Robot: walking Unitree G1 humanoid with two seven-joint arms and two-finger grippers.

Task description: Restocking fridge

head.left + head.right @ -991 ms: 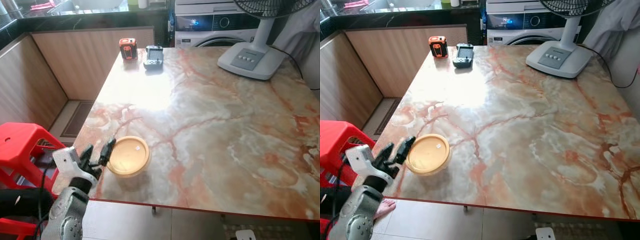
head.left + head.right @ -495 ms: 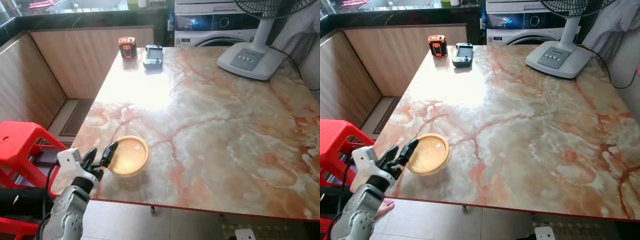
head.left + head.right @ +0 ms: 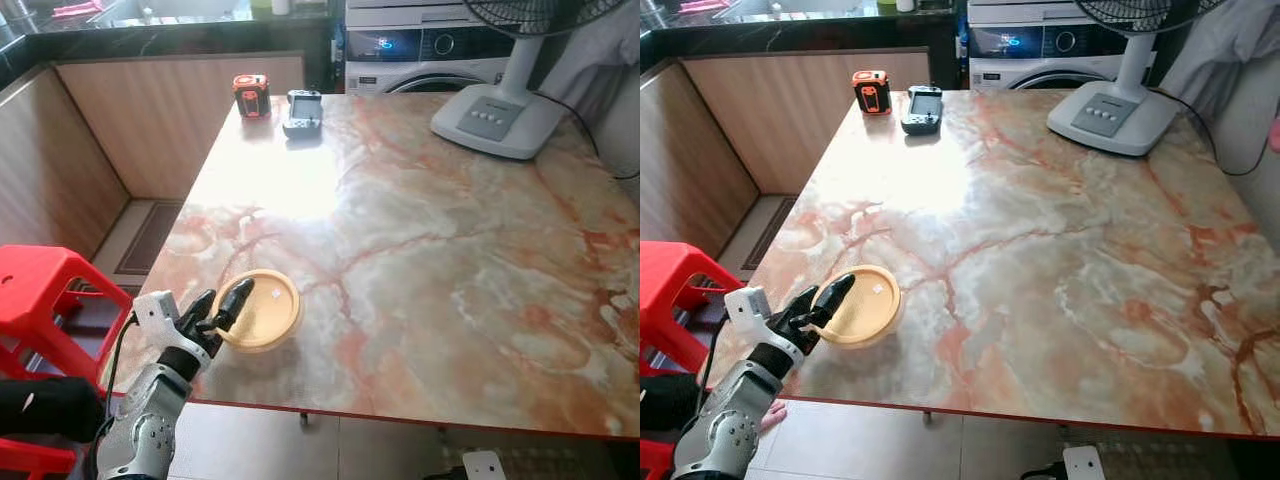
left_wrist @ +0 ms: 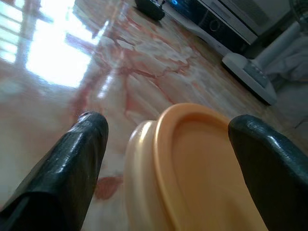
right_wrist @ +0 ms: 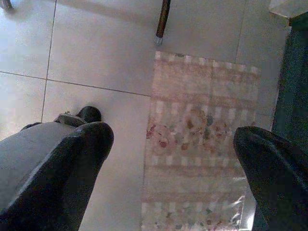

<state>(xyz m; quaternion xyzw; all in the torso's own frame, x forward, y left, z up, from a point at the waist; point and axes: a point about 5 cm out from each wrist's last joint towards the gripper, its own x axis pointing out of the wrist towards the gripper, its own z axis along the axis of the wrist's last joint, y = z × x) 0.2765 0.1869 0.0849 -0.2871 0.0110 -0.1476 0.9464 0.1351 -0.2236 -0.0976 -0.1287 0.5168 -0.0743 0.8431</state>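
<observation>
Your left gripper sits at the near-left corner of the marble table, at about 7 o'clock in your head view, with its two black fingers spread apart and nothing clamped between them. One finger lies over the near-left rim of the round yellow lidded container; the other reaches along its left side. From the left wrist camera you see the container lying between the two fingers, and you cannot tell whether either pad is actually touching its wall.

The container stands upright on the tabletop, close to the near edge and toward the left, with its lid on.

Your right gripper hangs idle with its fingers wide apart, pointing down at pale floor tiles and a patterned mat; a thin furniture leg stands on the tiles beyond the mat.

At roughly 11 o'clock, on the far-left part of the table, you have a small orange-and-black device and, just beside it, a grey handheld controller. At about 1 o'clock a white fan base rests on the far-right part of the table. Behind the table at 12 o'clock stands a washing machine. A red plastic stool stands on the floor at 9 o'clock, beside the table's left edge.
</observation>
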